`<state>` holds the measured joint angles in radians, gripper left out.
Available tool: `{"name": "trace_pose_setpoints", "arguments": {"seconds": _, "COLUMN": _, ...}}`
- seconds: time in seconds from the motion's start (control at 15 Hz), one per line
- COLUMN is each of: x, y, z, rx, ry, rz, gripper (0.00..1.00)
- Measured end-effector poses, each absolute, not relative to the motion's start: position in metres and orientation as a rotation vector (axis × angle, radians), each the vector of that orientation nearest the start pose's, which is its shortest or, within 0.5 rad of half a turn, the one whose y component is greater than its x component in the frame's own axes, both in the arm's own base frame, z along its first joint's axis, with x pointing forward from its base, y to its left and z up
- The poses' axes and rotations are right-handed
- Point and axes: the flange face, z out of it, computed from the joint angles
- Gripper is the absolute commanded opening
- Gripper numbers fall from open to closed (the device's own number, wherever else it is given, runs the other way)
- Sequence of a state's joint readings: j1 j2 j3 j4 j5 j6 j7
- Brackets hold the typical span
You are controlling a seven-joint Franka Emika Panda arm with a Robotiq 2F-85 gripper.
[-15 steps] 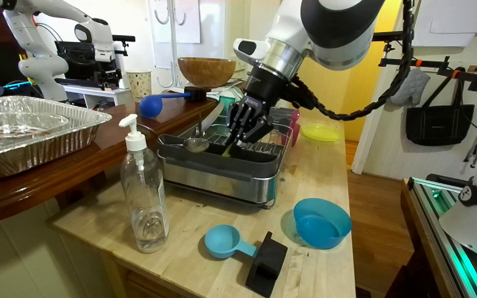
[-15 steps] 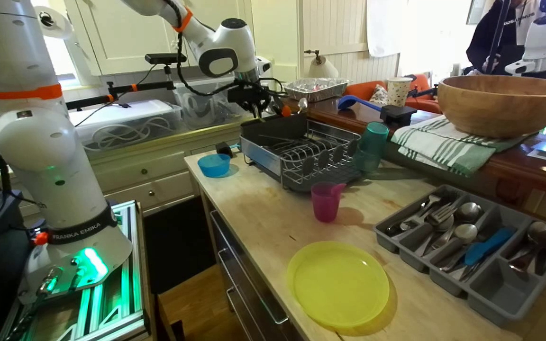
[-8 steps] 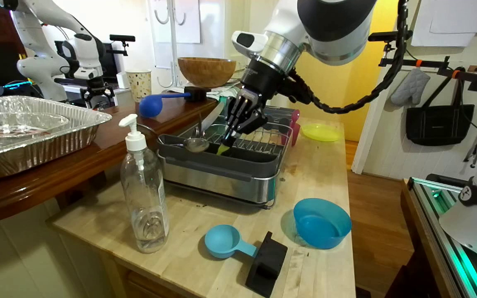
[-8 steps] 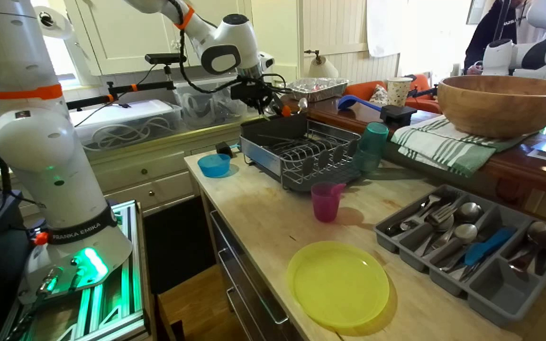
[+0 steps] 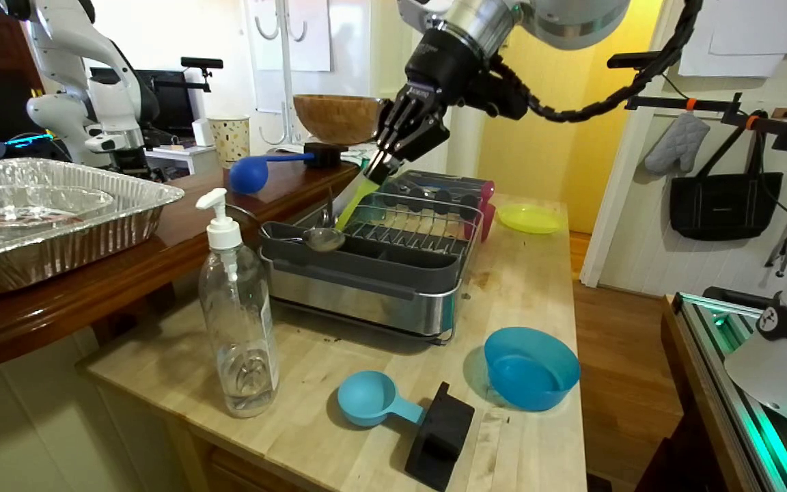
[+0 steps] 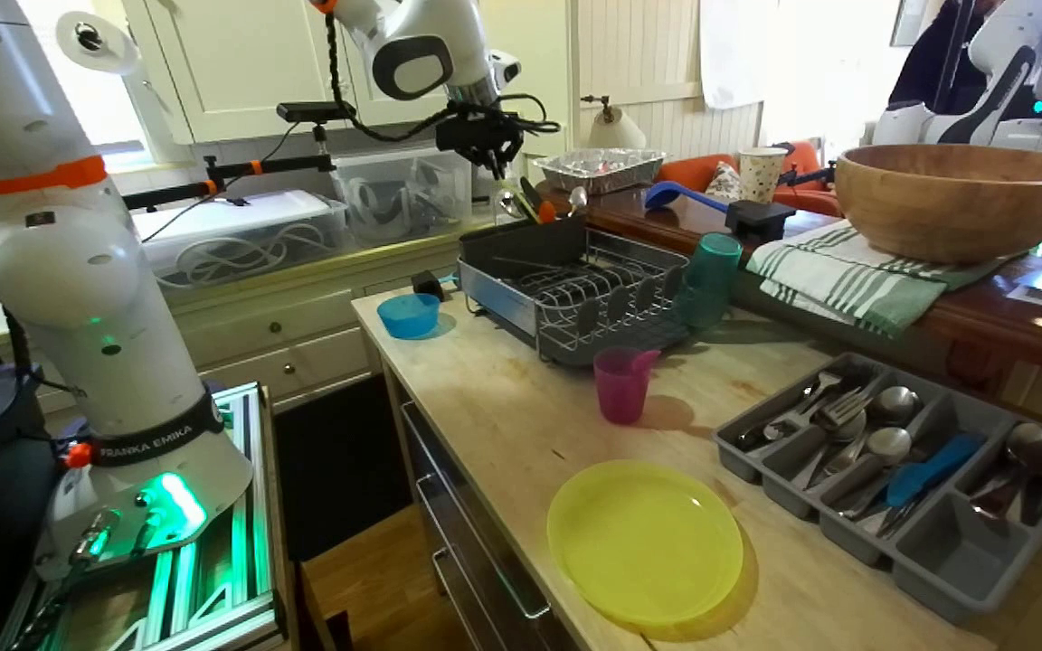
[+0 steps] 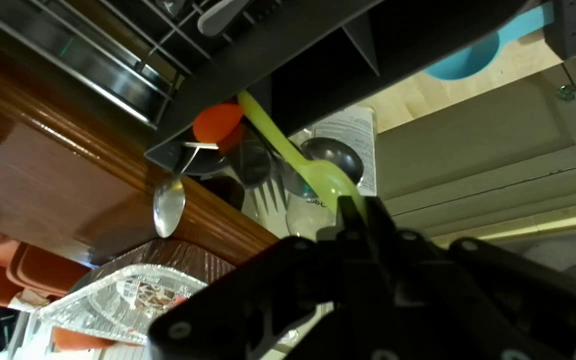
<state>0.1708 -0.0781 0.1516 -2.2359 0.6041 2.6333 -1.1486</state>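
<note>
The tool [image 5: 381, 168] is clamping the yellow-green spoon [image 7: 313, 172] at its bowl end, so the grasping is seemingly standing complete, while the spoon is slanting, handle downward, over the grey utensil caddy [image 5: 366, 270], and its release is not yet taking place.

The yellow-green spoon [image 7: 320, 173] looks like smooth, faintly shiny plastic, the caddy [image 5: 366, 272] like matt plastic, and the dish rack [image 5: 352, 304] like satin metal. The counter [image 5: 523, 273] is dull-finished wood; the ledge [image 5: 113, 287] is glossy, reflective wood. The tray [image 5: 86, 242] is shiny ridged foil, and the towel [image 6: 847, 280] matt cloth.
</note>
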Motion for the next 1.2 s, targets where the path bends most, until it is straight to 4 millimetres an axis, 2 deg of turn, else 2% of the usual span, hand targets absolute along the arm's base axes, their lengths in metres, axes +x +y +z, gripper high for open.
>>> {"name": "trace_pose_setpoints", "arguments": {"seconds": 0.27, "x": 0.509, "y": 0.144, "z": 0.495, "rx": -2.449, "ry": -1.391, "rz": -0.851, "gripper": 0.02}}
{"name": "trace_pose_setpoints", "arguments": {"seconds": 0.53, "x": 0.497, "y": 0.123, "z": 0.524, "rx": -2.457, "ry": -1.44, "rz": -0.839, "gripper": 0.02}}
{"name": "trace_pose_setpoints", "arguments": {"seconds": 0.8, "x": 0.486, "y": 0.099, "z": 0.535, "rx": -2.492, "ry": -1.471, "rz": -0.74, "gripper": 0.02}}
{"name": "trace_pose_setpoints", "arguments": {"seconds": 1.2, "x": 0.47, "y": 0.061, "z": 0.534, "rx": -2.565, "ry": -1.429, "rz": -0.612, "gripper": 0.02}}
